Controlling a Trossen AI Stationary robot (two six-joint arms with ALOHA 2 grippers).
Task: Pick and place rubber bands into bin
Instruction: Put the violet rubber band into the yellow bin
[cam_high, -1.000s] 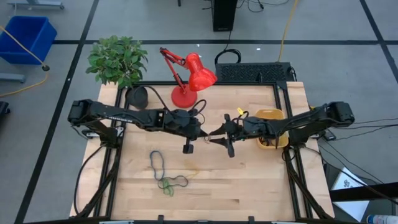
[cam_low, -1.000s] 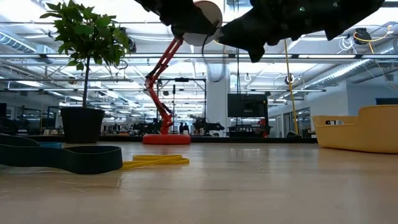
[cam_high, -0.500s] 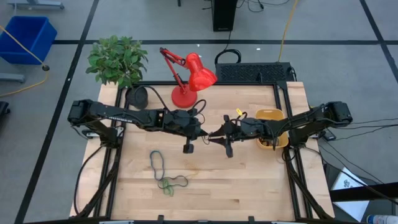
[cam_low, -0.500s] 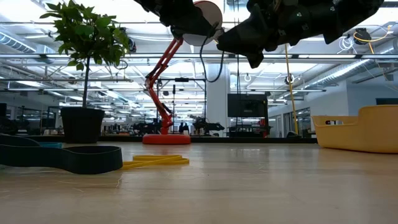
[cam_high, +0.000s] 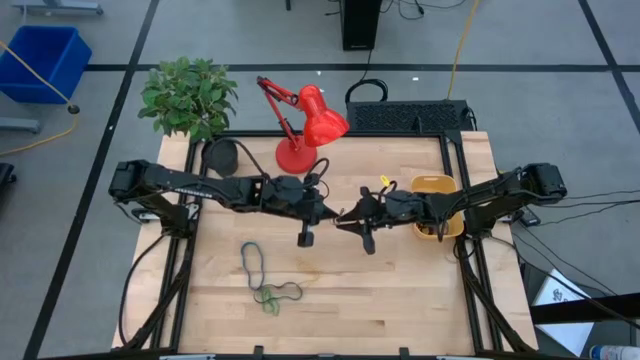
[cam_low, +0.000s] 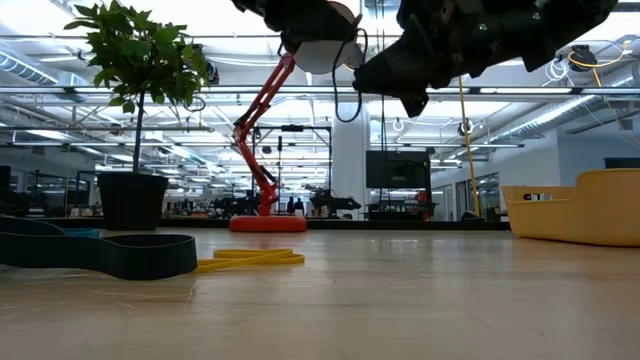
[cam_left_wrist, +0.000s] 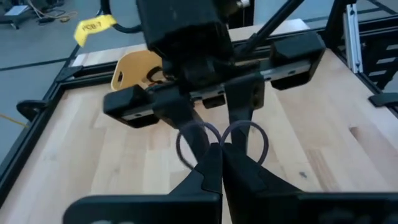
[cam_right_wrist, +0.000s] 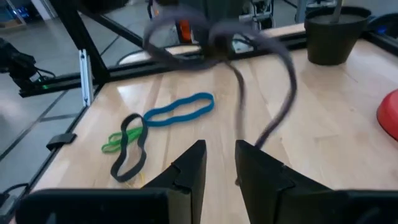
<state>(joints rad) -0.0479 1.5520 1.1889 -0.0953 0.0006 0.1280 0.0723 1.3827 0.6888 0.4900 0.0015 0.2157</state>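
My left gripper (cam_high: 330, 214) and my right gripper (cam_high: 346, 219) are close together high above the middle of the table. My left gripper (cam_left_wrist: 221, 155) is shut on a dark rubber band (cam_left_wrist: 189, 142). The band also shows in the right wrist view (cam_right_wrist: 283, 68) and the low view (cam_low: 345, 100). My right gripper (cam_right_wrist: 221, 165) is part open, with its fingers (cam_left_wrist: 186, 121) a little below the left fingertips. A blue band (cam_right_wrist: 180, 109), a green band (cam_right_wrist: 115, 143) and a black band (cam_right_wrist: 130, 155) lie flat on the table. The yellow bin (cam_high: 437, 188) stands at the table's right. My left gripper pinches the dark band between its two fingertips, with a small loop (cam_left_wrist: 250, 135) bulging out on each side of them. The fingers lie about level and come from the table's left. The band is lifted clear of the table and its free part hangs slack (cam_right_wrist: 242, 106). My right gripper: I cannot tell whether its fingers touch the band.
A red desk lamp (cam_high: 300, 125) and a potted plant (cam_high: 190, 100) stand at the table's far left. In the low view, a dark band (cam_low: 110, 255) and a yellow band (cam_low: 250, 260) lie close to the camera. Bare wood lies between the grippers and the bin.
My left gripper has gone a little up and my right gripper a little down. The dark band now shows hanging between them in the low view.
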